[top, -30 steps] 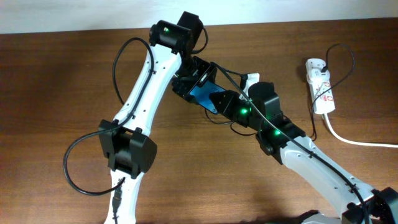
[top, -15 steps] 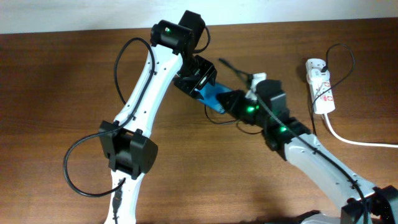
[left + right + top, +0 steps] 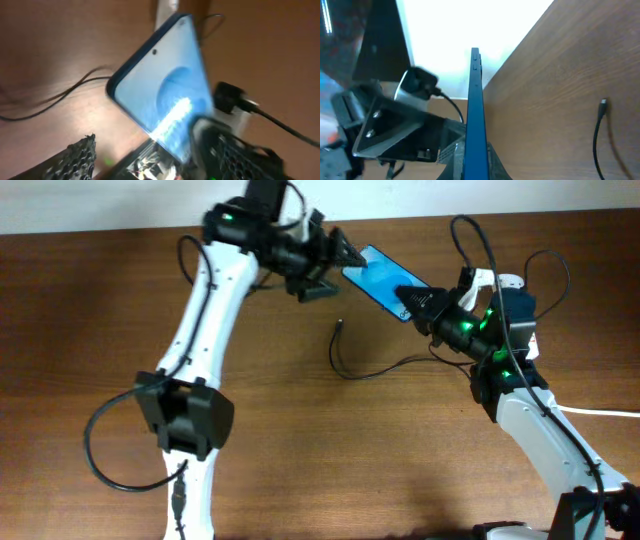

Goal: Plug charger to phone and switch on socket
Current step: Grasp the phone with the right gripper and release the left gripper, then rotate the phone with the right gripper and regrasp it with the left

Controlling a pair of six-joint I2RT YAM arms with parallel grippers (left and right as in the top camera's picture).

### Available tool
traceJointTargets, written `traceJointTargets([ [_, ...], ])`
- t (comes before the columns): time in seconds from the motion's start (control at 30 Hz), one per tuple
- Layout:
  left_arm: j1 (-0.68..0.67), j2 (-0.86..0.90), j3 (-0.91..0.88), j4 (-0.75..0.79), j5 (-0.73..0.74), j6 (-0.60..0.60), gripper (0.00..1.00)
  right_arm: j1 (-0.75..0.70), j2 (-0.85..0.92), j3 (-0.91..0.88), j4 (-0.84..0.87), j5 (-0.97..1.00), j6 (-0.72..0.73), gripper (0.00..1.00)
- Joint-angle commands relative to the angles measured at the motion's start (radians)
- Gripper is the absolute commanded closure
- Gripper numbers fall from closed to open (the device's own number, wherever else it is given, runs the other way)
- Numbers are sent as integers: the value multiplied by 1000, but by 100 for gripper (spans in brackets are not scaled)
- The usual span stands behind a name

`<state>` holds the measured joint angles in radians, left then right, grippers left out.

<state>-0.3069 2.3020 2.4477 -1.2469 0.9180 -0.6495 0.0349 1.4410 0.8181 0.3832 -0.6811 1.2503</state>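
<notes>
Your right gripper point(image 3: 420, 302) is clamped tight on the lower end of the phone point(image 3: 382, 277). Your left gripper point(image 3: 338, 265) is spread wide at the phone's other end and isn't holding anything. The charger point(image 3: 340, 327) tip is lying loose on the table point(image 3: 100, 300) just below the phone.

The blue-screened phone point(image 3: 383, 278) hangs tilted above the table point(image 3: 300, 460), one end clamped in the right pincer point(image 3: 415, 300), while the thin black charger point(image 3: 340, 330) lies loose below it, plug tip free, and the white socket point(image 3: 510, 282) sits far right, mostly hidden.
</notes>
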Motion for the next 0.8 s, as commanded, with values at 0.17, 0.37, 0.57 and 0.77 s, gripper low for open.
traceJointTargets([
  [0.17,132,-36,8,10,241,390,11,-3,-90,120,-40,38,26,96],
  [0.37,196,-36,8,-216,246,782,1,-192,-402,129,-539,-85,-280,96],
  [0.57,198,-36,8,-305,299,858,1,-113,-388,127,-611,-64,-167,96],
  [0.77,199,-35,-23,-368,337,891,0,153,-124,127,-130,148,27,96],
])
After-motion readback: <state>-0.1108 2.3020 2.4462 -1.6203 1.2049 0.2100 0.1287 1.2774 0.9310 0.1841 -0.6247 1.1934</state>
